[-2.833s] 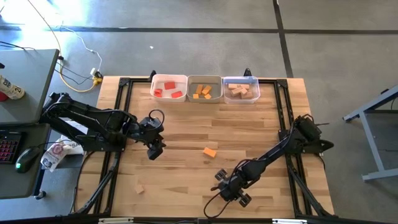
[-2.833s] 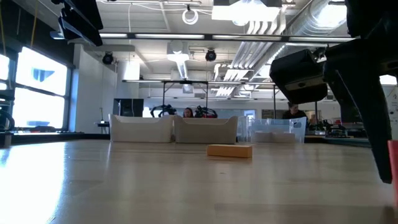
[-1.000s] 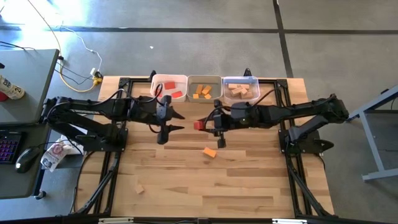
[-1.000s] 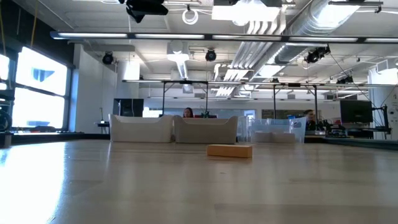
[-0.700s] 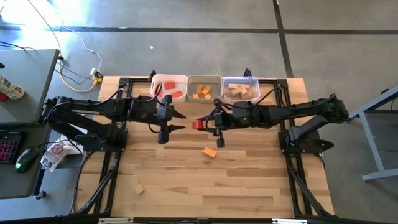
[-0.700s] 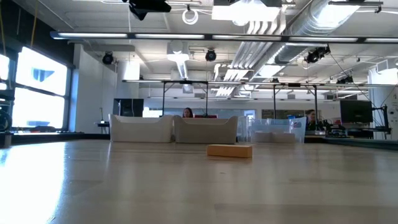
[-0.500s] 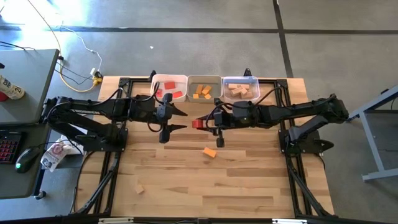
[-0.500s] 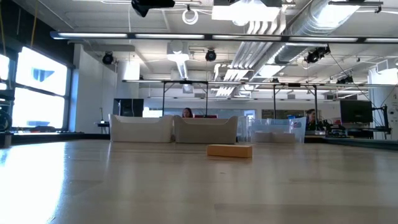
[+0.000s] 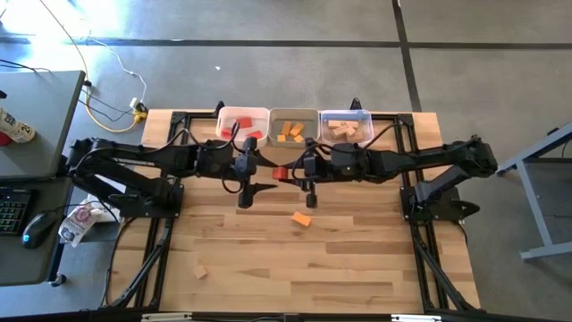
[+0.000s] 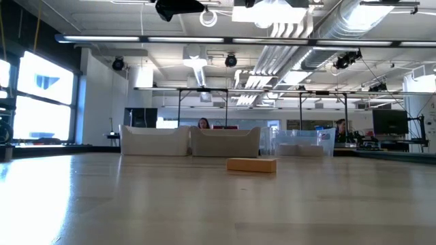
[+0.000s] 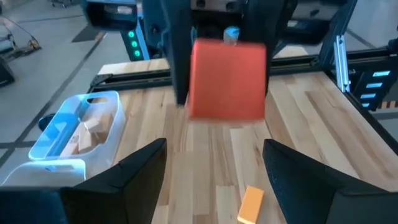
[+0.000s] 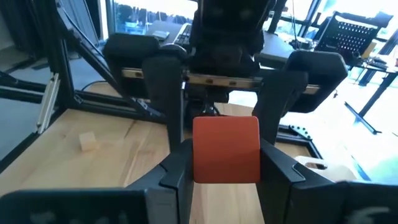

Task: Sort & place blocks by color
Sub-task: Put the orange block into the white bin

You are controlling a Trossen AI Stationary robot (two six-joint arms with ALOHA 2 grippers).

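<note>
Red block [image 9: 280, 173] hangs above mid-bench [image 9: 357, 259], pinched by our right hand [image 9: 288, 173]; our left hand [image 9: 264, 175], at its 9 o'clock, faces it fingers spread. Orange block [image 9: 302, 219] lies at 5 o'clock.

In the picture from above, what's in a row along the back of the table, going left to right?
Bin with red blocks → bin with orange blocks → clear bin with plain wood blocks.
</note>
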